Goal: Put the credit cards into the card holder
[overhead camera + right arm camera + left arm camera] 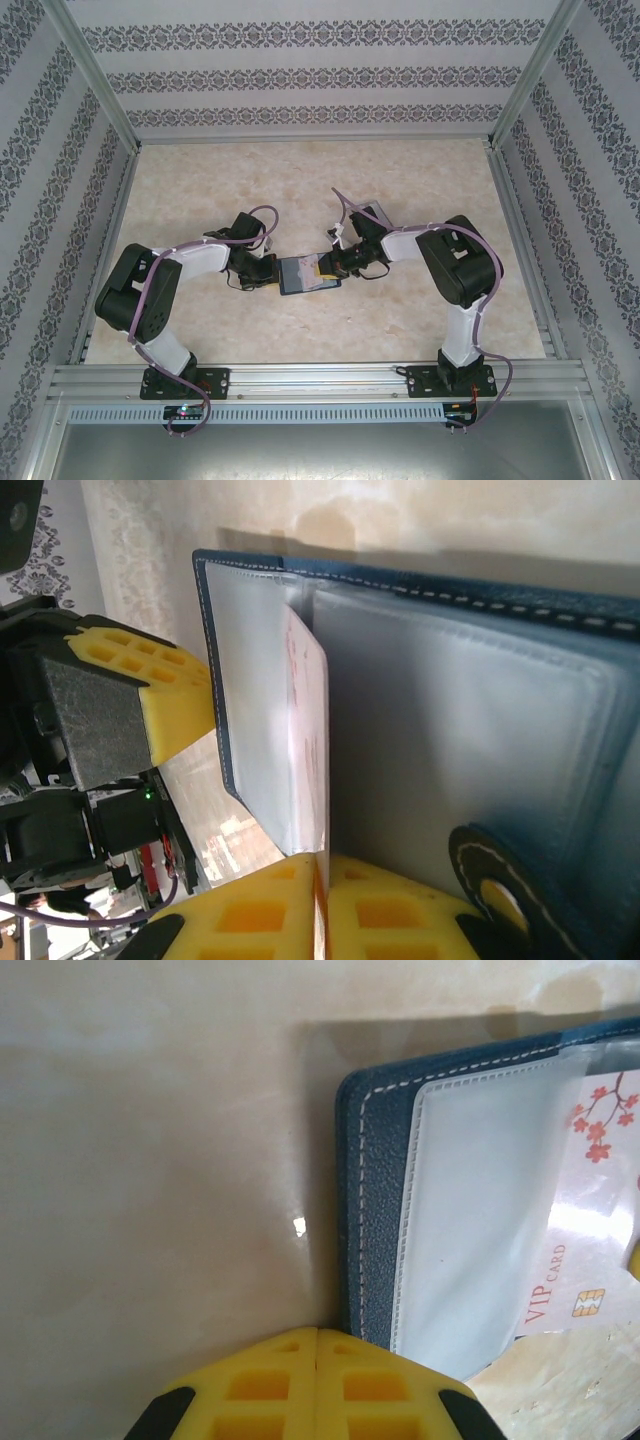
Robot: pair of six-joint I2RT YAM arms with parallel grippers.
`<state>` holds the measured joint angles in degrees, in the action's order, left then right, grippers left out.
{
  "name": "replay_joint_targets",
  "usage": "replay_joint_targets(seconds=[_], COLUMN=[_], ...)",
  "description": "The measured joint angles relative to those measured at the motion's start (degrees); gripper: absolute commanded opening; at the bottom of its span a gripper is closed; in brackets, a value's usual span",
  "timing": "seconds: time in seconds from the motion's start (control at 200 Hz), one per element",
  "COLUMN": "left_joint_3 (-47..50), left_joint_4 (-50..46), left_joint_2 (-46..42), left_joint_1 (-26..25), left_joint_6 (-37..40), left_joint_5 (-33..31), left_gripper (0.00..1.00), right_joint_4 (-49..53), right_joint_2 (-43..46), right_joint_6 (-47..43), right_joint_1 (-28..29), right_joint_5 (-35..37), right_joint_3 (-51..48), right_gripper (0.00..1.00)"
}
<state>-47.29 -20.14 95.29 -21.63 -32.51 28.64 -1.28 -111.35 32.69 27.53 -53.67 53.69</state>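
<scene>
The card holder (300, 274), a navy wallet with clear sleeves, lies open on the table between the two arms. My left gripper (317, 1332) is shut with nothing between its yellow fingers, and its tip rests against the card holder's (365, 1210) stitched left edge. A whitish credit card (590, 1200) with red blossoms and "VIP CARD" print sits partly inside a clear sleeve. My right gripper (322, 858) is shut on that credit card (306, 730), seen edge-on and reaching into the card holder (470, 710). The snap flap (505, 880) curls up beside the right finger.
A flat, partly hidden object (372, 212) lies behind the right forearm. Aluminium rails (320, 378) run along the near edge, and patterned walls close in the beige table (300, 180) on three sides. Open tabletop stretches behind the arms.
</scene>
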Motion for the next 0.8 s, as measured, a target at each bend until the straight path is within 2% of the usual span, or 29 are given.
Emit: replay_joint_targets(seconds=[0.24,0.6,0.799], left_joint_3=[0.00,0.00,0.00], left_joint_4=[0.00,-0.02,-0.02], left_joint_2=[-0.02,-0.09,-0.09], left_joint_1=[0.00,0.00,0.00], left_joint_6=[0.02,0.66,0.66], left_joint_5=[0.00,-0.13,-0.15], left_gripper=[0.01,0.01,0.00], right_joint_4=[-1.57,-1.99,-1.14], right_joint_2=[-0.57,-0.57,-1.46], right_joint_6=[0.09,0.11,0.09], right_joint_1=[0.11,1.25,2.73], right_joint_5=[-1.44,-1.27,-1.20], right_joint_3=[0.04,0.04,1.18], right_gripper=[0.18,0.17,0.10])
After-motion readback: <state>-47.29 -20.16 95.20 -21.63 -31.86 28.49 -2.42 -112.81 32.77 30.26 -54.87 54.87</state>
